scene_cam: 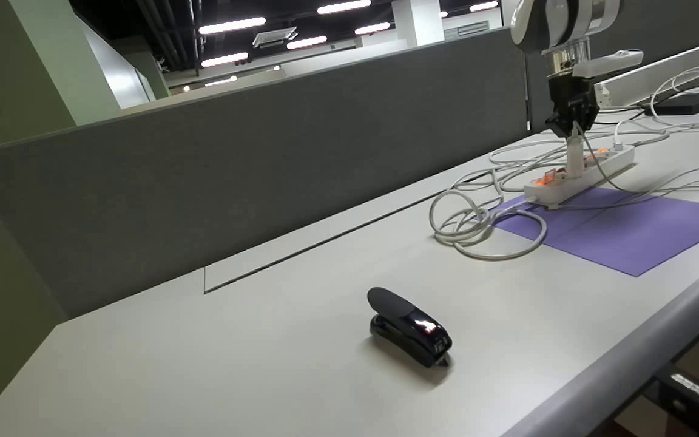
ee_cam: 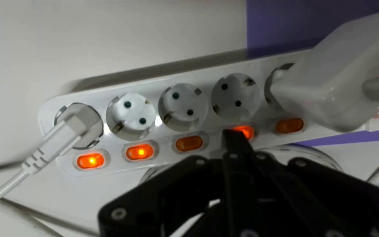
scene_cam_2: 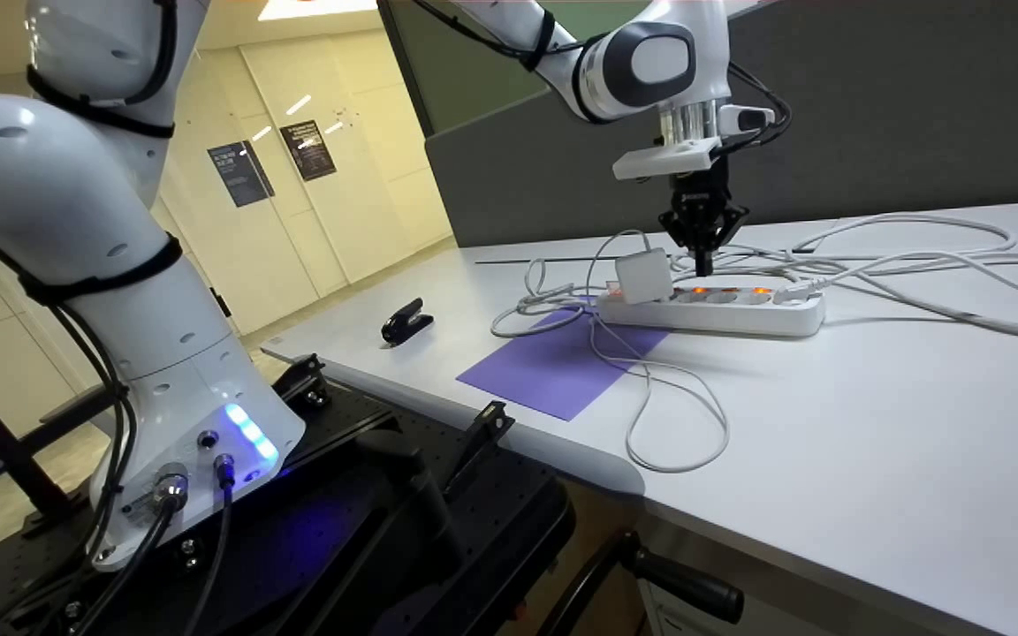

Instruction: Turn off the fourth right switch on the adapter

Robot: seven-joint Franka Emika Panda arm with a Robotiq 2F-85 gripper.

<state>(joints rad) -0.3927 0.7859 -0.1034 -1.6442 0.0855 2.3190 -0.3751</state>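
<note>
The adapter (ee_cam: pixel 209 69), a long white power strip, lies on the desk and shows in both exterior views (scene_cam: pixel 619 162) (scene_cam_2: pixel 712 320). In the wrist view its orange switches run in a row. The two leftmost switches (ee_cam: pixel 90 160) (ee_cam: pixel 139 151) are lit, the third (ee_cam: pixel 189 143) is dark, the fourth (ee_cam: pixel 245 130) is lit, and the fifth (ee_cam: pixel 290 125) is dark. My gripper (ee_cam: pixel 237 135) is shut and empty, pointing down. Its tips partly cover the lit fourth switch. In an exterior view the gripper (scene_cam_2: pixel 703 265) is just above the strip; I cannot tell whether it touches.
A bulky white charger (ee_cam: pixel 334 79) stands in the strip beside the gripper and hides its right end. A white plug (ee_cam: pixel 58 138) sits at the left end. Looping cords (scene_cam: pixel 477 230), a purple sheet (scene_cam: pixel 628 237), a black stapler (scene_cam: pixel 410 328) and a grey partition (scene_cam: pixel 252 176) are around.
</note>
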